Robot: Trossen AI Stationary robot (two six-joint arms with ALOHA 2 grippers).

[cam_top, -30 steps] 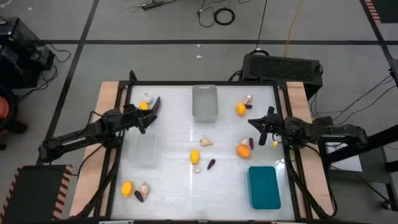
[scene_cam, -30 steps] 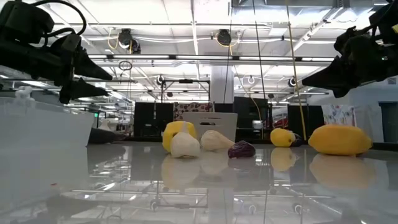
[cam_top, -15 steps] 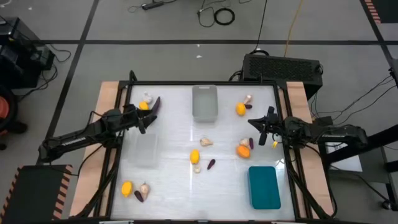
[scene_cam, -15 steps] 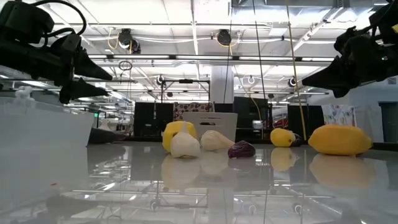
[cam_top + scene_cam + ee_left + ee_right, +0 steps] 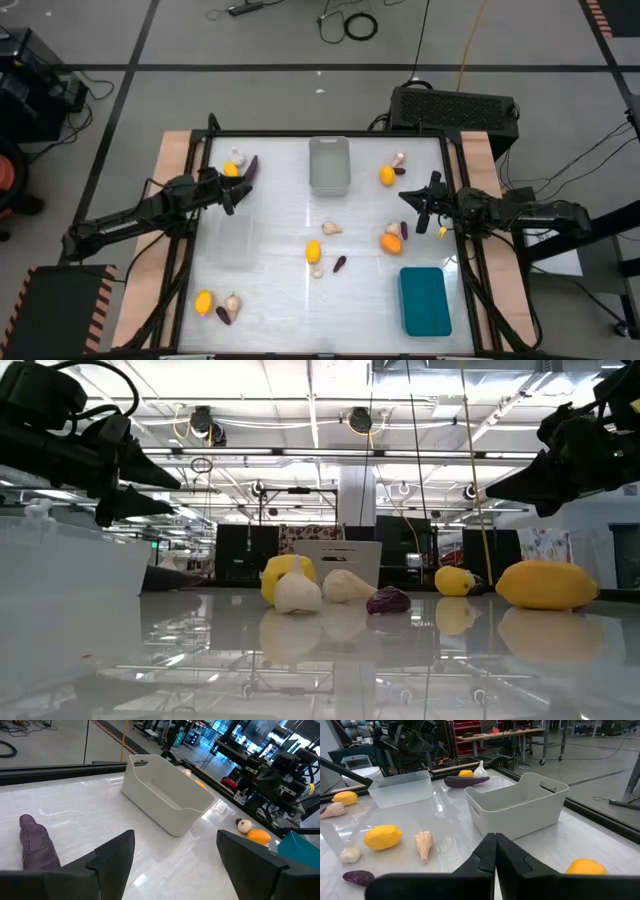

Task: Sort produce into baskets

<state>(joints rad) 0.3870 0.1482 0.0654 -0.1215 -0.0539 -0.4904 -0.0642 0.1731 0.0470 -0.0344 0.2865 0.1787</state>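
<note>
My left gripper (image 5: 232, 190) hovers open over the table's far left; in the left wrist view (image 5: 175, 834) a dark purple eggplant (image 5: 37, 845) lies on the table just before it. My right gripper (image 5: 420, 205) hovers shut and empty at the right side (image 5: 495, 837). The grey bin (image 5: 329, 163) stands at the far middle, the clear bin (image 5: 232, 240) at the left, the teal bin (image 5: 424, 300) at the near right. Yellow fruits, garlic bulbs and eggplants lie scattered on the table, among them a yellow fruit (image 5: 313, 251) at the centre.
A yellow fruit (image 5: 232, 170), a garlic bulb (image 5: 238, 157) and an eggplant (image 5: 250, 167) lie at the far left. An orange fruit (image 5: 390, 241) lies below my right gripper. Three more pieces lie near the front left (image 5: 204, 302). Black rails edge the table.
</note>
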